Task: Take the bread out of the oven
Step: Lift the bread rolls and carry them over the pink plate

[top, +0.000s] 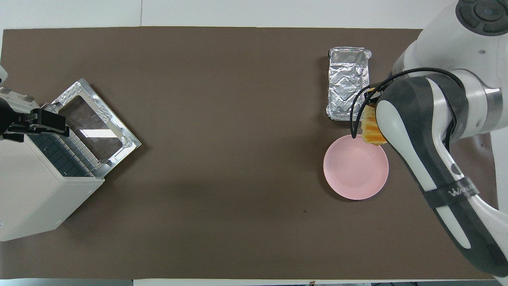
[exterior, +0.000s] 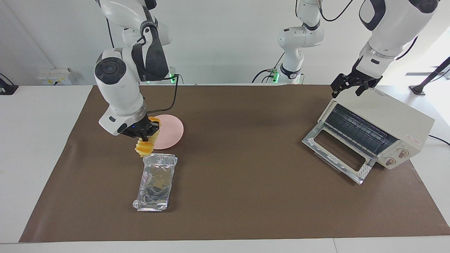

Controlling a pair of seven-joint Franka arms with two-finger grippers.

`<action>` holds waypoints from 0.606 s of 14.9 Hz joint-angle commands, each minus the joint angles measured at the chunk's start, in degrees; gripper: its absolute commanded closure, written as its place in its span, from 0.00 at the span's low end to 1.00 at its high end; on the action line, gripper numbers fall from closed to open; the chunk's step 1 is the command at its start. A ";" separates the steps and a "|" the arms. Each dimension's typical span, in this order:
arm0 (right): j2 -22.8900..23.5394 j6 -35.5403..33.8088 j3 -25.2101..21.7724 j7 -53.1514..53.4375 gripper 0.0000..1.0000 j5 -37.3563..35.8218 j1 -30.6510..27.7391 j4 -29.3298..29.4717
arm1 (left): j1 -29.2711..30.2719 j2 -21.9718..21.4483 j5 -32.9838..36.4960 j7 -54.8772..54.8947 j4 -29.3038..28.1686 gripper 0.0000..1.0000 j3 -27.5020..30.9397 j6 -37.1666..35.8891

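The right gripper [exterior: 146,133] is clamped on the bread [exterior: 146,146], holding it in the air over the gap between the foil tray [exterior: 155,182] and the pink plate [exterior: 172,131]. The oven [exterior: 381,123] stands open at the left arm's end of the table, and the left gripper [exterior: 352,84] waits above its top, jaws apart. The bread is already out; the step in hand looks like carrying it to the plate. Next it needs to travel over the plate's middle, lower, then be let go. The facing view shows the bread hanging clear of the table; the overhead view hides most of it under the arm but shows the tray empty.
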 commanded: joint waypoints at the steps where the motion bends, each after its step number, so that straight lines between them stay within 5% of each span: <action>1: -11.40 10.56 0.38 3.50 1.00 0.77 0.01 -19.43 | 0.20 -0.80 -0.81 0.04 -0.35 0.00 0.22 -0.30; 5: -16.77 27.96 0.47 8.60 1.00 0.85 3.00 -36.32 | 0.29 -0.80 -0.81 0.04 -0.35 0.00 0.22 -0.39; 9: -16.26 37.21 0.38 9.84 1.00 0.85 4.24 -42.41 | 0.29 -0.80 -0.81 0.04 -0.35 0.00 0.22 -0.39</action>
